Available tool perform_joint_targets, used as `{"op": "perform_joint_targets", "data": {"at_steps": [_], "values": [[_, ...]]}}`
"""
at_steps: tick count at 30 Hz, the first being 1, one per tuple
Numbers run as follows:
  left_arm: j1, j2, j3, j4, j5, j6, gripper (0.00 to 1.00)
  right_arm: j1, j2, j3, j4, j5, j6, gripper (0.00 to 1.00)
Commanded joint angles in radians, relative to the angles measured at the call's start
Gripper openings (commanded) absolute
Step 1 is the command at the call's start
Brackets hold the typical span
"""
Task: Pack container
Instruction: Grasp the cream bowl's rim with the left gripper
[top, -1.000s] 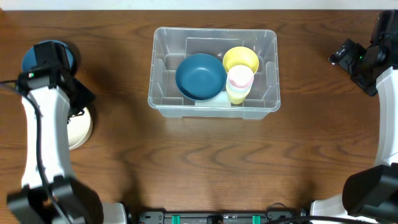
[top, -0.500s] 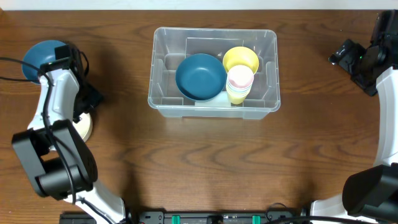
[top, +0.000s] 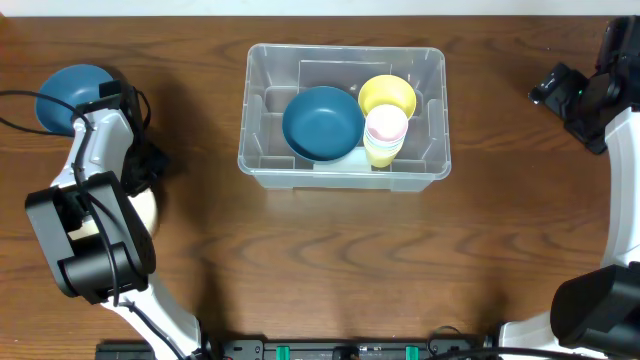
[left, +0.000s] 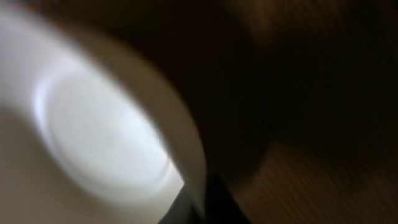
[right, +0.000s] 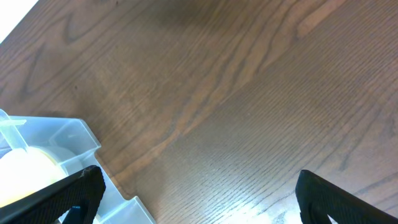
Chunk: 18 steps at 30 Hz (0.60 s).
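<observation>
Container (top: 345, 50), one clear bin, sits mid-worktop, well apart from my left gripper (left: 202, 208). That gripper is clenched right at the rim of the one cream bowl (left: 93, 124), though blur hides whether the rim is pinched, and my right gripper (right: 198, 180) is spread wide, holding nothing, near the bin's corner. Outward I count two blue bowls, a loose blue bowl (top: 68, 88) by my left arm and a packed blue bowl (top: 322, 122) in the bin beside one yellow cup (top: 387, 95) and one stack of pale cups (top: 385, 138), all on a dark wood-grain worktop (top: 300, 270) with a pale strip (top: 320, 8) along its far edge.
</observation>
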Motion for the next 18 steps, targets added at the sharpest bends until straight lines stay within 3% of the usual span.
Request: {"op": "perform_joint_targets", "data": {"at_steps": [1, 9, 18], "values": [[0.004, 0.002, -0.009, -0.008, 0.065, 0.0, 0.06, 0.002, 0.003, 0.01, -0.002, 0.003, 0.008, 0.99], [0.003, -0.049, 0.015, -0.014, 0.188, 0.054, 0.06, 0.002, 0.003, 0.01, -0.002, 0.003, 0.008, 0.99], [-0.023, -0.253, 0.071, -0.001, 0.339, 0.175, 0.06, 0.002, 0.003, 0.01, -0.001, 0.003, 0.008, 0.99]]}}
